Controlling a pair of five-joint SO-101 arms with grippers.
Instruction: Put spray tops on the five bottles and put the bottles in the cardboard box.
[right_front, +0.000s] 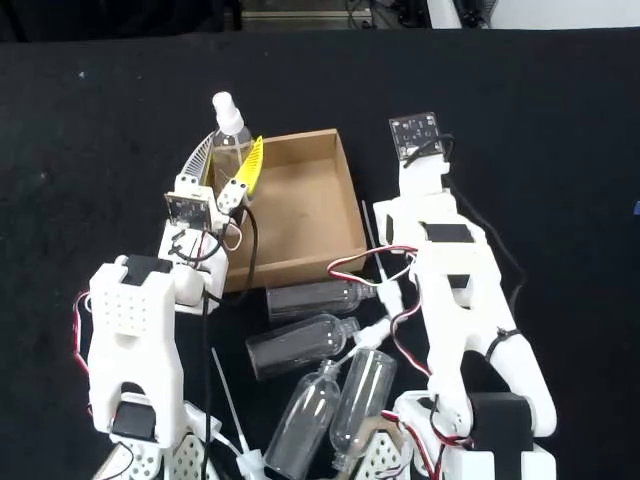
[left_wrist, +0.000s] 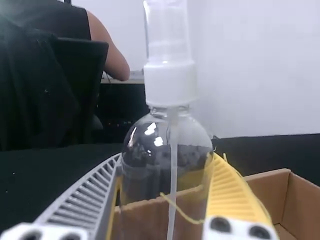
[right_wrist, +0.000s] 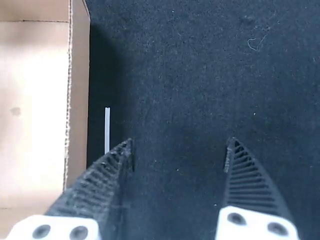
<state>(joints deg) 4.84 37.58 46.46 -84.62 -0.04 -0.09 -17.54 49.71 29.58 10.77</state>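
Capped bottle held at the box's far left corner.
The left gripper (right_front: 232, 152) is clamped on the spray-topped bottle (left_wrist: 165, 150), keeping it upright at the cardboard box's (right_front: 310, 200) far left corner, presumably so it goes in standing. The right gripper (right_wrist: 177, 160) hangs spread open over bare worktop (right_front: 550, 150) just beside the box's right wall. Four other bottles (right_front: 300, 343) lie along the box's near side.

Desk (right_front: 560, 150): covered with a black cloth.
Cardboard box (right_front: 300, 215): set open-topped near the middle of the desk.
Lying bottles (right_front: 300, 343): four clear ones, laid on their sides in a cluster just in front of the box; two crosswise, two slanted side by side.
Spray tops (right_front: 388, 295): white, with thin tubes; two lie just beside the crosswise bottles' necks, and another is found near the front edge.
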